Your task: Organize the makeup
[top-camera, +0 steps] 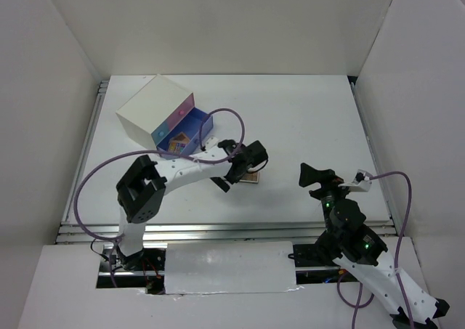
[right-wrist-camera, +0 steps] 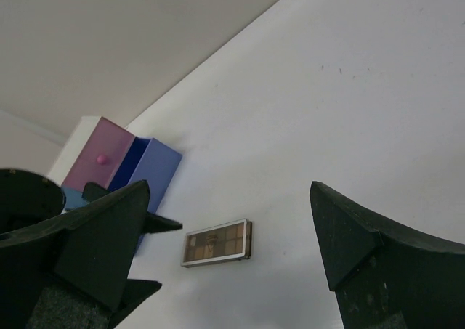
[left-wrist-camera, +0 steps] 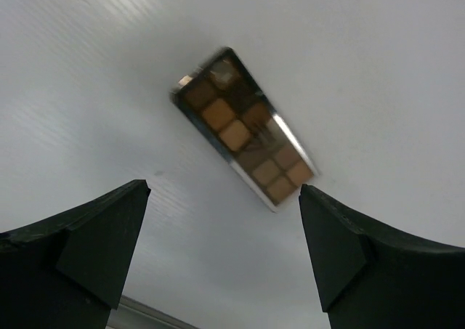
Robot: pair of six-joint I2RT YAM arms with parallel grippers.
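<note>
A long eyeshadow palette (left-wrist-camera: 243, 133) with brown and tan pans lies flat on the white table. It also shows in the top view (top-camera: 251, 177) and the right wrist view (right-wrist-camera: 216, 242). My left gripper (left-wrist-camera: 225, 198) is open and empty, hovering just above the palette with the jaws spread wide; in the top view (top-camera: 245, 168) it sits right over the palette. My right gripper (right-wrist-camera: 229, 198) is open and empty, off to the right of the palette (top-camera: 314, 178). The open blue drawer (top-camera: 185, 134) holds some small cosmetics, too small to tell apart.
The white box (top-camera: 149, 107) with pink and blue drawers stands at the back left; its pink drawer (right-wrist-camera: 98, 158) is closed, the blue drawer (right-wrist-camera: 152, 173) pulled out. White walls enclose the table on three sides. Cables loop off both arms.
</note>
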